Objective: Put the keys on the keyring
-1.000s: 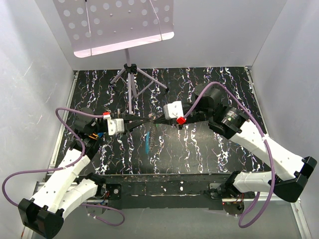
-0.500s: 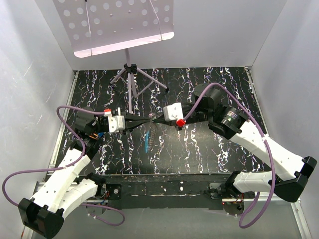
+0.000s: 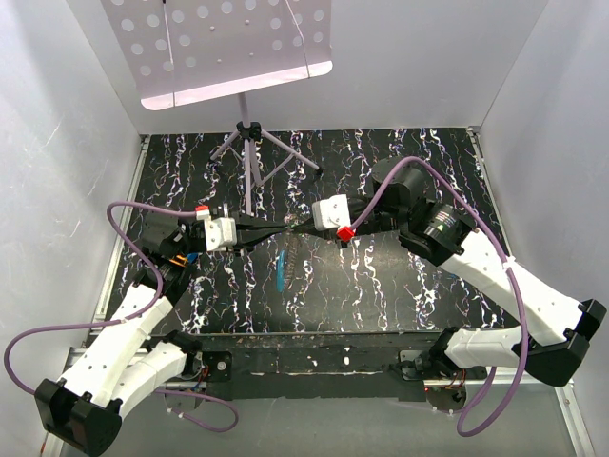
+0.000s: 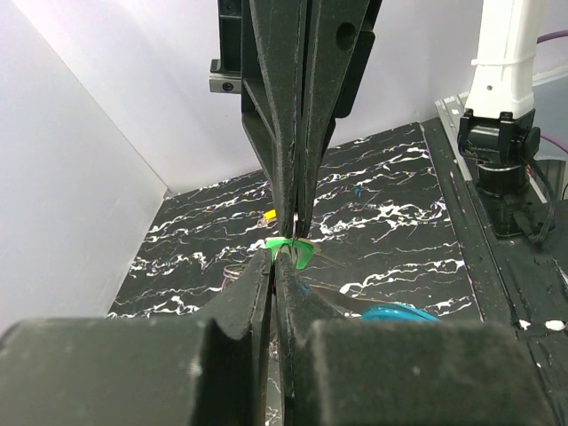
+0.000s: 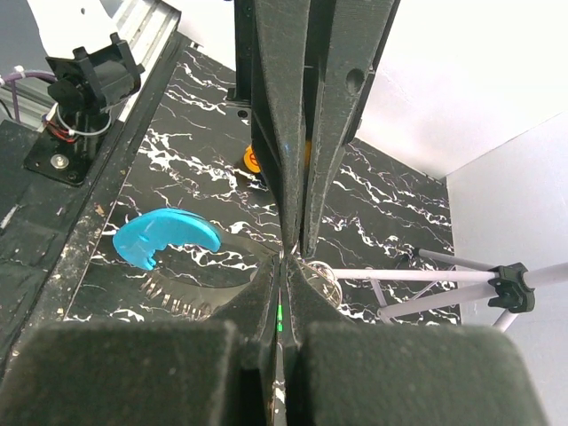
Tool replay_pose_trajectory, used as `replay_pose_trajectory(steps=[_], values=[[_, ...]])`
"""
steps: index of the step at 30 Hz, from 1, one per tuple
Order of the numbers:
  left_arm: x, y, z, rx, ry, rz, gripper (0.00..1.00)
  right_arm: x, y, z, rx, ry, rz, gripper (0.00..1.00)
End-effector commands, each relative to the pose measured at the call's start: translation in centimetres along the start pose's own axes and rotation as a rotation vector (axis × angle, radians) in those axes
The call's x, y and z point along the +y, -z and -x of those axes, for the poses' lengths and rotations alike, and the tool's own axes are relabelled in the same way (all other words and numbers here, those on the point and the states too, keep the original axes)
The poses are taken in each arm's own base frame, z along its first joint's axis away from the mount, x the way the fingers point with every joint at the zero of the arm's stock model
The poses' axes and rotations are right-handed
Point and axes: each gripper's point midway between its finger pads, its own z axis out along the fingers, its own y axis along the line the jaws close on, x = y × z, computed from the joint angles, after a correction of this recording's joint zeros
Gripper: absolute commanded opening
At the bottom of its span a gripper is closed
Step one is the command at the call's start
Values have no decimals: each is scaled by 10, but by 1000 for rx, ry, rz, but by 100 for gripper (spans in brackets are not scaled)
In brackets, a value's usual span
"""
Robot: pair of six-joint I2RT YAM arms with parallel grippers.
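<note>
**Item 1. Left tool** (image 3: 284,229): closed, the two dark fingers pressed flat together. It reached rightward above the middle of the surface, tip to tip with the other tool.

**Item 2. Right tool** (image 3: 294,228): closed, and reaching leftward to the same meeting point. In its own wrist view a thin green edge showed in the seam between its fingers, so it gripped the key.

**Item 3. Key** (image 4: 300,253): tiny, with a bright green plastic head. It was held off the surface exactly where the two sets of fingertips met. From the left wrist view the green head stuck out on both sides of the left tool's tips. Whether the left tool also pinched it could not be told. The key did not show in the top view.

**Item 4. Keyring** (image 3: 279,269): held up in the air at the meeting tips, with its attached pieces hanging on the near side. Its light-blue curved strip (image 5: 165,235) was the plain part. A grey metal piece with a toothed edge hung beside the strip, and the rest of the loop was too faint to trace.

**Item 5. Surface** (image 3: 400,276): black with white veining, enclosed by pale walls.

**Item 6. Tripod stand** (image 3: 249,143): purple-legged, at the far edge and well apart from the tools, carrying a white perforated tray (image 3: 224,48).
</note>
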Motion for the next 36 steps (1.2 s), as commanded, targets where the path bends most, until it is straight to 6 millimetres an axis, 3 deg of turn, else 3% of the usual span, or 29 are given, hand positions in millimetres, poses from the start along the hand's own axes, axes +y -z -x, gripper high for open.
replay_pose_trajectory(steps=[1, 20, 36], values=[[11, 1, 25, -49, -67, 55, 0, 1, -5, 8, -9, 1, 21, 1], [20, 0, 25, -52, 12, 110, 0, 0, -6, -4, 34, 77, 14, 1], [45, 12, 30, -216, 246, 366, 0, -14, -9, -7, 39, 115, -81, 1]])
